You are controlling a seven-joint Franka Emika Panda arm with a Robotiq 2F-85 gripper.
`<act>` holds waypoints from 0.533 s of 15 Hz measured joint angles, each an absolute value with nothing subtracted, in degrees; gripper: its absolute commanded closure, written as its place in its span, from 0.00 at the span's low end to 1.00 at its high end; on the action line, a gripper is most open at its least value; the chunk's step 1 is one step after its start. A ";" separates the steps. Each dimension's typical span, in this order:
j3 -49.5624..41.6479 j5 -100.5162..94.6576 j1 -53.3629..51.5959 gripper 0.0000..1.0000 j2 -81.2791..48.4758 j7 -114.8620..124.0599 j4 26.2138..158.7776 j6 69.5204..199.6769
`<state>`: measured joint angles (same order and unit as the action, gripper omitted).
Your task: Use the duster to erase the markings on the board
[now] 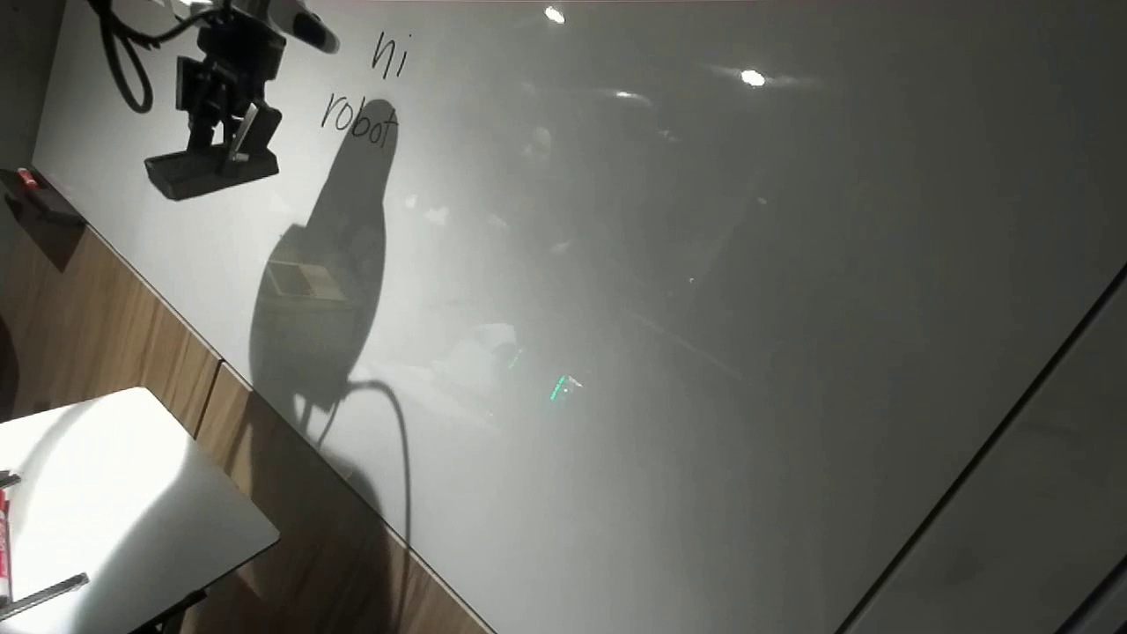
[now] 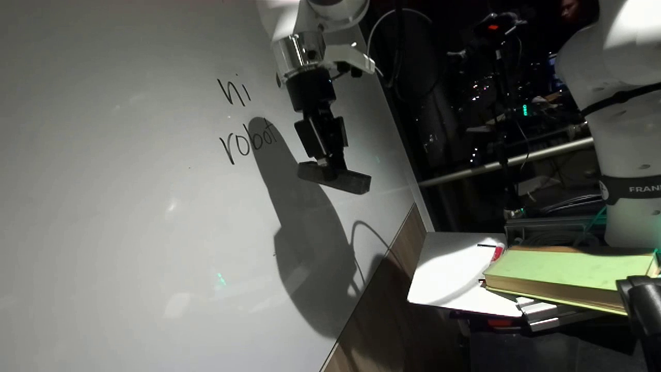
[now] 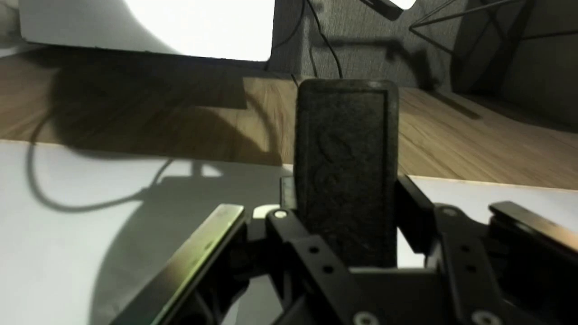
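Note:
The markings read "hi" (image 1: 389,55) and "robot" (image 1: 359,119) in dark strokes on the large white board (image 1: 704,352). They also show on the board (image 2: 129,206) in an exterior view, as "hi" (image 2: 233,92) and "robot" (image 2: 248,139). My gripper (image 3: 345,198) is shut on the duster (image 3: 345,149), a dark rectangular block held across its width. In both exterior views the duster (image 1: 207,176) (image 2: 335,178) appears off the board's surface, beside and below the words. The arm's shadow falls across the end of "robot". No stroke is covered by the gripper.
A wooden panel (image 1: 123,291) runs along the board's edge. A small white table (image 1: 106,493) stands near it. On the table (image 2: 449,268) are a red marker (image 2: 497,252) and a green book (image 2: 568,268). A dark box (image 1: 48,201) sits at the board's corner.

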<state>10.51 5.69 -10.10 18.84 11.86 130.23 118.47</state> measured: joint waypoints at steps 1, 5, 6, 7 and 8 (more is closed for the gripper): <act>10.85 5.47 -10.10 0.71 19.75 11.86 129.58 118.55; 10.94 1.24 -8.41 0.71 20.16 12.32 126.55 121.51; 10.88 0.05 -7.46 0.71 19.69 12.59 125.86 122.61; 10.75 -1.11 -6.46 0.71 19.08 12.88 125.25 123.76; 10.64 -2.01 -5.52 0.71 18.31 13.17 124.63 124.75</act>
<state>10.64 -2.01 -5.52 18.31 13.17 124.63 124.75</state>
